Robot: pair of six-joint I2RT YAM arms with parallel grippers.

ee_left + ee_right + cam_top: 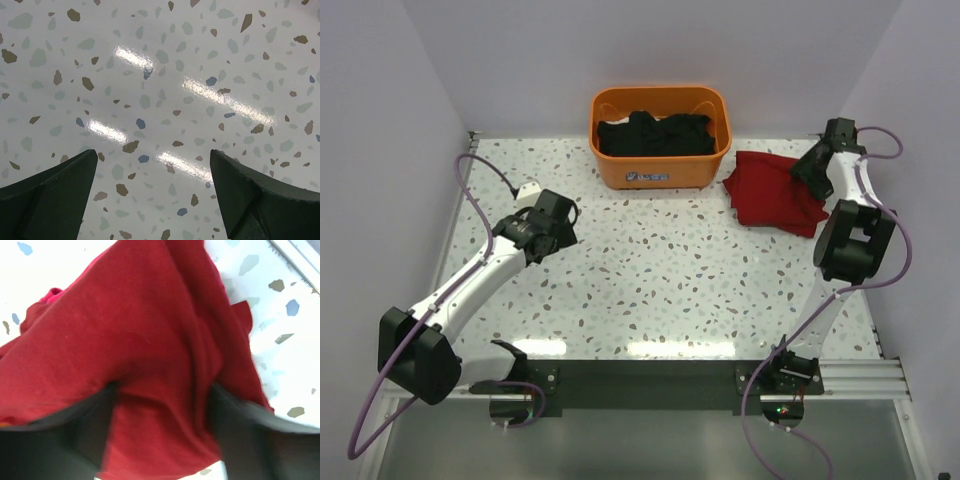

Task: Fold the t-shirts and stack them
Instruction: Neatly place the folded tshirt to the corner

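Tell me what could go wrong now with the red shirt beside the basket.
1. In the right wrist view, a ridge of the red t-shirt sits between the fingers of the right gripper; lifting away could snag it and pull the fold open.
2. The shirt lies rumpled, not flat, so a second one stacked on it may sit crooked.
3. One corner lies close to the orange basket; reaching into the basket could drag it.

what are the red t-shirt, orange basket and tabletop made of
Red t-shirt: soft matte cloth, it creases and drapes. Orange basket: probably moulded plastic, smooth, uniform colour. Tabletop: glossy speckled terrazzo look, mirrors the lamps; stone or laminate unclear.
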